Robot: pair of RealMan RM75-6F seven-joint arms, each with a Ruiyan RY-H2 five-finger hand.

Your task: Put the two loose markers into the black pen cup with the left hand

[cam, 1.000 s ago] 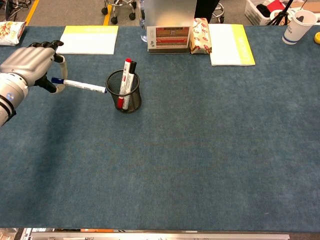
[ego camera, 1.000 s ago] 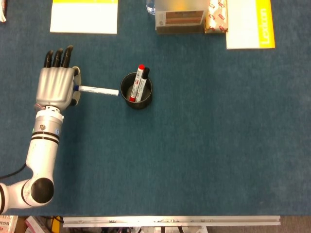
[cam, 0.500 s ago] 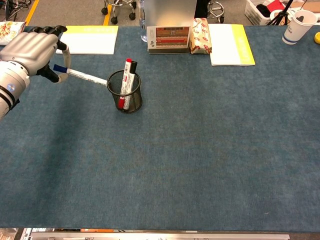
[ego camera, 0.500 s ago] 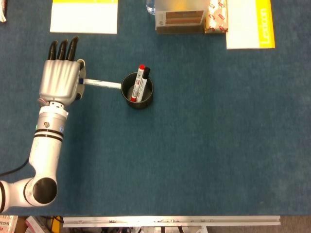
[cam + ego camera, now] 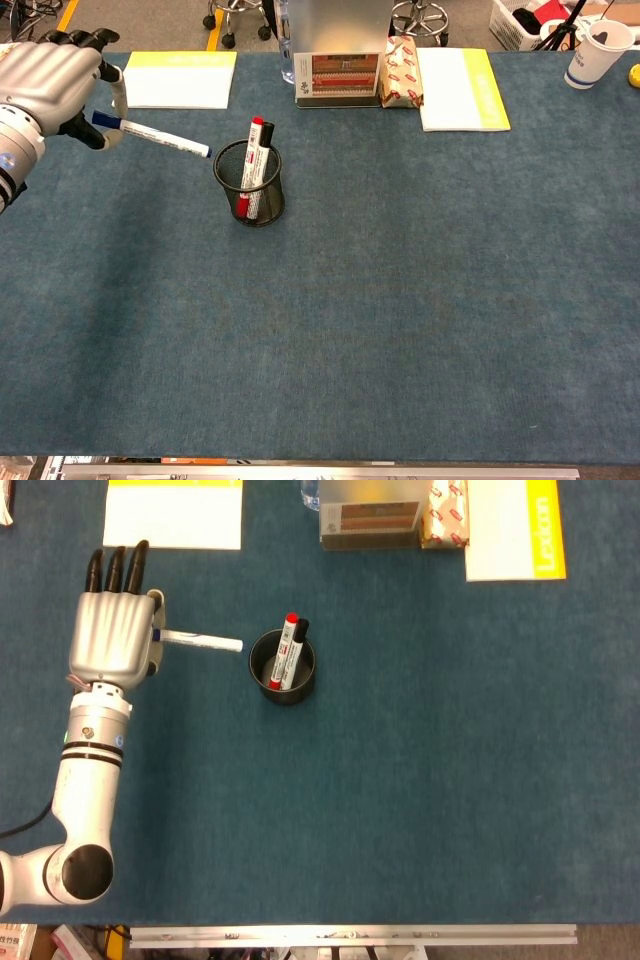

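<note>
At far left, the left robot hand (image 5: 112, 630) (image 5: 48, 78) hangs above the table (image 5: 450, 780), pinching a white marker (image 5: 200, 641) (image 5: 152, 138) by its blue-capped end; the other fingers point straight ahead. The marker reaches rightward, its free tip just short of the black pen cup (image 5: 283, 667) (image 5: 249, 183). The cup already holds a red-capped marker (image 5: 282, 650) and a black-capped marker (image 5: 295, 648). Open blue table spreads right of the cup. The right robot hand is out of view.

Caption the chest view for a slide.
Left hand holds a marker beside the black pen cup.
</note>
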